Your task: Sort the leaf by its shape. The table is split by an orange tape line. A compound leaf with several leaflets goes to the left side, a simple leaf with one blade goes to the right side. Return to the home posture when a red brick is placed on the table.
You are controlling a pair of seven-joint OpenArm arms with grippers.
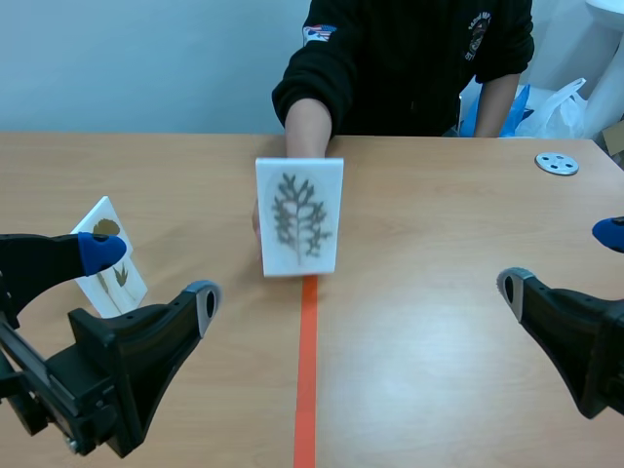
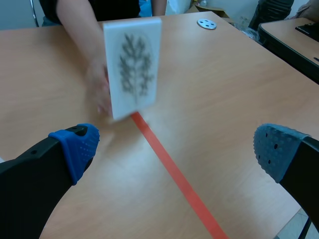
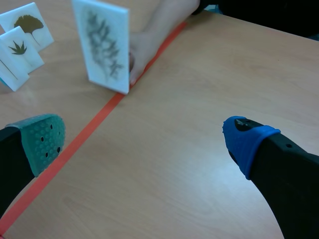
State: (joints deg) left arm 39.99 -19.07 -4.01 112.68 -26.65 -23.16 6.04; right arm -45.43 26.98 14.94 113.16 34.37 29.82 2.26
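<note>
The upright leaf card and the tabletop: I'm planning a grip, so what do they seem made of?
Leaf card: probably rigid white plastic or foam board, matte; it stands unbent with a thick edge. Tabletop: wood-grain laminate, likely, smooth with faint sheen.

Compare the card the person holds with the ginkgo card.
The held card stands upright over the tape line in a person's hand; the ginkgo card lies on the table, untouched. The held card shows a grey, many-branched leaf; the ginkgo card one brownish fan blade. Both are white rectangles.
</note>
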